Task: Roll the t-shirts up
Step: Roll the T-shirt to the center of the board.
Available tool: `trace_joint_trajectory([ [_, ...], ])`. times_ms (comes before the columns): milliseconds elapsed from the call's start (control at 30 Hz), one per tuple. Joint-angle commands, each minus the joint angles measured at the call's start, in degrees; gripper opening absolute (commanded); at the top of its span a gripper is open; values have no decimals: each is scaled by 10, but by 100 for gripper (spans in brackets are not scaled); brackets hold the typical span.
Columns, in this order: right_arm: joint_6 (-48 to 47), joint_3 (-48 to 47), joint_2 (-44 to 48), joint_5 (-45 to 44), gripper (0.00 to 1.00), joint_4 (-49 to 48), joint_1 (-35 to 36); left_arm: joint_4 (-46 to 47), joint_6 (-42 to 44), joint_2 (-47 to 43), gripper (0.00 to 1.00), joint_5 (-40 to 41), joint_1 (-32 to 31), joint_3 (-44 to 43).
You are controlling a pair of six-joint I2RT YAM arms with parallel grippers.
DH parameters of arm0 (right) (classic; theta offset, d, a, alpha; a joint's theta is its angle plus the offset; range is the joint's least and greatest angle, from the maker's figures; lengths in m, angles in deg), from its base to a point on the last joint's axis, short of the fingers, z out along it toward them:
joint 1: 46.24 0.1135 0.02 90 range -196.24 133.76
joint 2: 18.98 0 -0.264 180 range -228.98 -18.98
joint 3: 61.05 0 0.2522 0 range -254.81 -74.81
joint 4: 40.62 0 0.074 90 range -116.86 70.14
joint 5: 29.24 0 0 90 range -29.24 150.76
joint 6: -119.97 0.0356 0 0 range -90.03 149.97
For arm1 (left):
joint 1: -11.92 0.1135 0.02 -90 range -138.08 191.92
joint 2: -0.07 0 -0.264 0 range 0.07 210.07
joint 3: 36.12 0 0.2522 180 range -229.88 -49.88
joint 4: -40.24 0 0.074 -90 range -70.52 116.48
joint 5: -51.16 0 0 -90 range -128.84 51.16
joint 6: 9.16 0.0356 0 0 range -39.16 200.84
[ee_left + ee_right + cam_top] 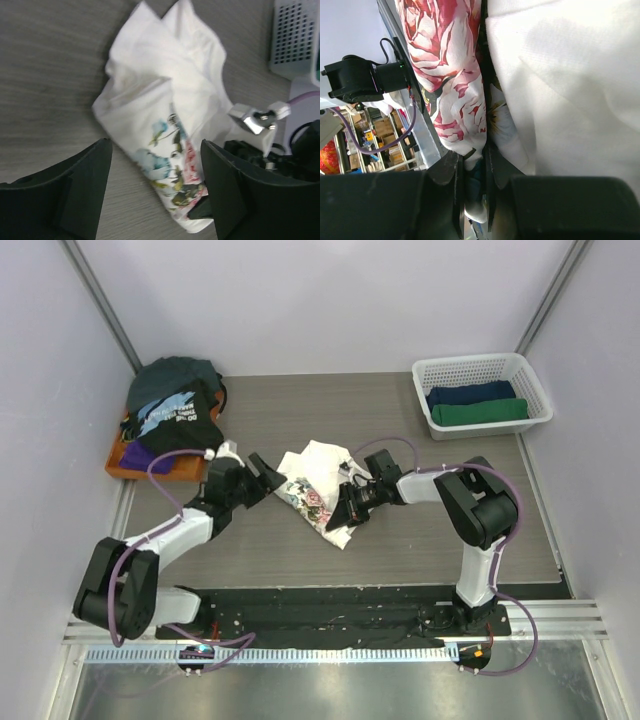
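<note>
A crumpled cream-white t-shirt (318,480) with a rose print lies in the middle of the table. My left gripper (266,472) stands open just left of it. In the left wrist view its two dark fingers (80,190) straddle the printed end of the t-shirt (160,100) without pinching it. My right gripper (350,505) is at the shirt's right side, shut on a fold of the printed cloth. The right wrist view shows that fold of the t-shirt (455,90) squeezed between the jaws of the gripper (474,180).
A heap of dark t-shirts (178,405) sits on a flat orange tray (118,466) at the back left. A white lattice basket (470,363) at the back right holds a navy roll (470,393) and a green roll (480,412).
</note>
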Motion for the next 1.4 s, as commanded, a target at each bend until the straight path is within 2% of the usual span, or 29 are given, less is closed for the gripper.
trace_joint_trajectory([
  [0,-9,15,-11,-44,15,57,7,61,-41,0,79,29,0,64],
  [233,-11,13,-2,-42,15,64,7,160,-60,99,80,22,10,64],
  [400,-13,15,4,-41,15,66,7,285,-103,188,81,-31,34,76],
  [533,-15,11,4,-39,15,69,7,318,-117,239,81,-49,45,68],
  [633,-19,5,0,-39,15,77,7,317,-113,265,75,-55,50,54],
  [767,-25,-7,-3,-35,17,94,7,283,-87,273,55,-41,50,30],
  [833,-30,-12,-9,-34,17,100,7,282,-76,274,52,-26,50,22],
  [967,-31,-10,-12,-29,17,101,7,288,-62,290,29,-47,52,-2],
  [1000,-30,-7,-12,-31,17,101,7,288,-63,294,29,-54,53,-7],
  [1133,-30,-7,-11,-33,17,101,7,287,-75,310,65,-91,53,-13],
  [1233,-30,-5,-9,-33,17,101,7,257,-71,305,71,-107,54,-11],
  [1367,-29,-5,-8,-32,17,101,7,194,-50,293,73,-135,56,-11],
])
